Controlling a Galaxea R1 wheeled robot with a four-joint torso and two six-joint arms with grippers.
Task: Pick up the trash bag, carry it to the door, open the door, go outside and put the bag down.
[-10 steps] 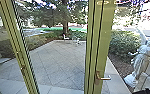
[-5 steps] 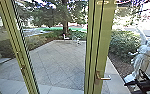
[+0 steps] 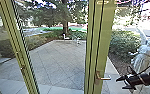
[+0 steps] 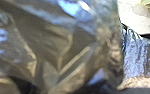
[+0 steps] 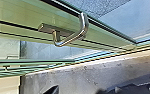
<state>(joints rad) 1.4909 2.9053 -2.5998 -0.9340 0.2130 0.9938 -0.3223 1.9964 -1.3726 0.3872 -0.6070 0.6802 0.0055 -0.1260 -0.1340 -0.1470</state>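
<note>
silvery crumpled plastic trash bag (image 4: 53, 42) is close by the left pincer, whose grip i can't tell; the black right pincer (image 3: 123, 79), spread, should meet the bent metal lever handle (image 3: 105, 78) squarely before turning it.

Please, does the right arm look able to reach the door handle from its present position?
Probably yes. The right gripper looks close to the handle in the head view, nothing seems to stand between them, and the right wrist view shows the handle uncovered. The exact gap I cannot tell.
</note>
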